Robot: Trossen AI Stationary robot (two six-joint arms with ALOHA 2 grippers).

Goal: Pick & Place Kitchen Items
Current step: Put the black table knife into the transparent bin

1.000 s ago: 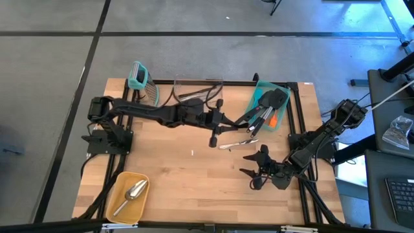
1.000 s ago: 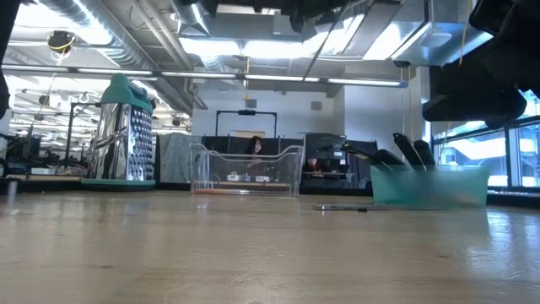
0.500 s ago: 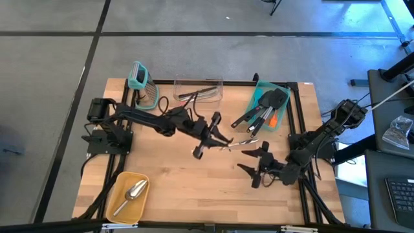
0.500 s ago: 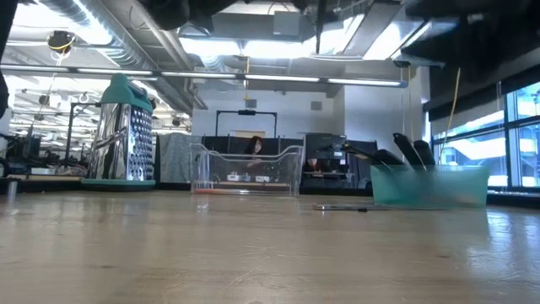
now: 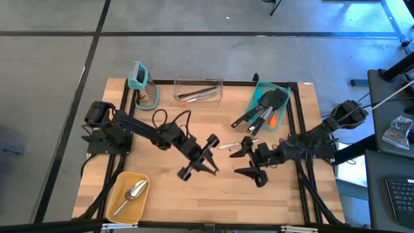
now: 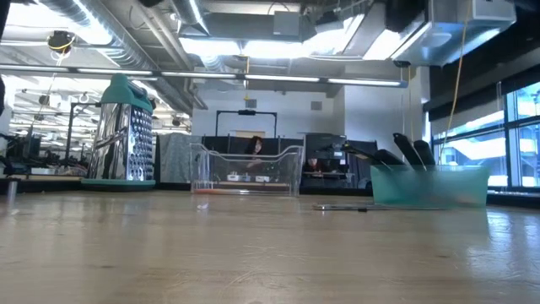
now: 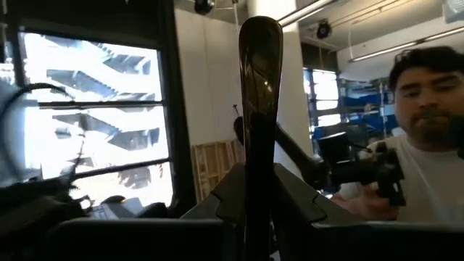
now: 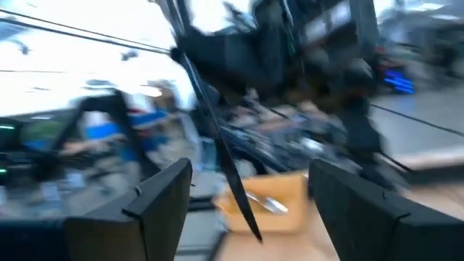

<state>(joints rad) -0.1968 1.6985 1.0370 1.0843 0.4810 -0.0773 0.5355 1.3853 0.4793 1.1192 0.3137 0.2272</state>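
- Kitchen items sat in three places: black turners and an orange-handled piece crowded the teal bin (image 5: 283, 103) at the table's far right edge, thin metal pieces lay in the clear tray (image 5: 198, 91) at the far edge, and a silver scoop (image 5: 134, 190) rested in the yellow dish (image 5: 114, 202) at the near left corner.
- One thin metal utensil (image 5: 228, 145) lay loose on the bare wood mid-table, between the two grippers.
- Left gripper (image 5: 208, 155) hung over the table's middle, its fingers pressed on a dark glossy handle (image 7: 259, 109); only the left wrist view showed that grip.
- Right gripper (image 5: 248, 159) hovered just beside it with fingers (image 8: 161, 192) spread wide and nothing between them.
- Open wood stretched along the near edge.
- The low view showed the grater (image 6: 125, 131) upright, and a person (image 6: 254, 145) beyond the table.
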